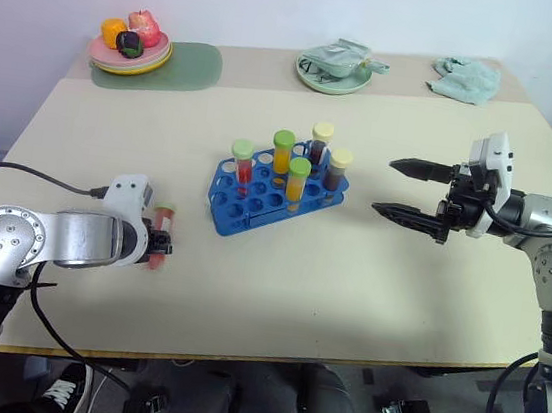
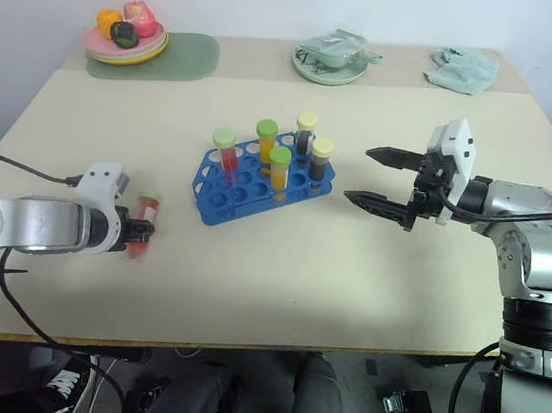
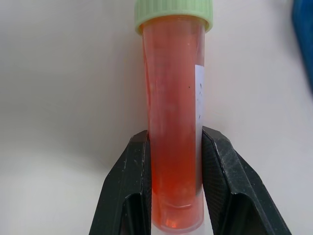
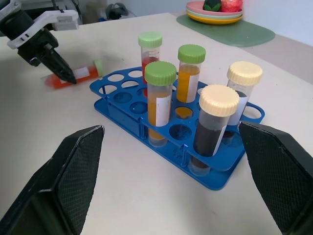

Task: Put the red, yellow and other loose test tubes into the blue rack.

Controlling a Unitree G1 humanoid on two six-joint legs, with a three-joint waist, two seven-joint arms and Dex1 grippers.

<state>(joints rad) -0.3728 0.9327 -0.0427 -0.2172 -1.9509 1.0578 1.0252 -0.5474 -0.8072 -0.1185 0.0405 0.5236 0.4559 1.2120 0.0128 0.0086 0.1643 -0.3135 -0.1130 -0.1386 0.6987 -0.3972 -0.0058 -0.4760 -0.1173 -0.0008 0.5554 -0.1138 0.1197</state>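
A red test tube point(image 3: 173, 107) with a pale green cap lies on the beige table point(image 1: 347, 286) at the front left, and my left gripper point(image 1: 160, 245) is shut on its lower end. Black fingers point(image 3: 132, 181) press it from both sides. The blue rack point(image 1: 255, 209) stands at the table's middle, to the right of that tube. It holds several upright tubes: a red one point(image 1: 243, 162), yellow ones point(image 1: 283, 152) with green caps, and dark ones point(image 1: 339, 169) with cream caps. My right gripper point(image 1: 383, 185) hovers open to the right of the rack, pointing at it, nothing between its fingers point(image 4: 73, 171).
A plate of toy fruit point(image 1: 129, 47) sits on a green mat point(image 1: 195, 64) at the far left. A green plate with a packet point(image 1: 335, 70) and a crumpled cloth point(image 1: 465, 79) lie along the far edge. Several rack holes point(image 4: 122, 78) nearest the left gripper are unfilled.
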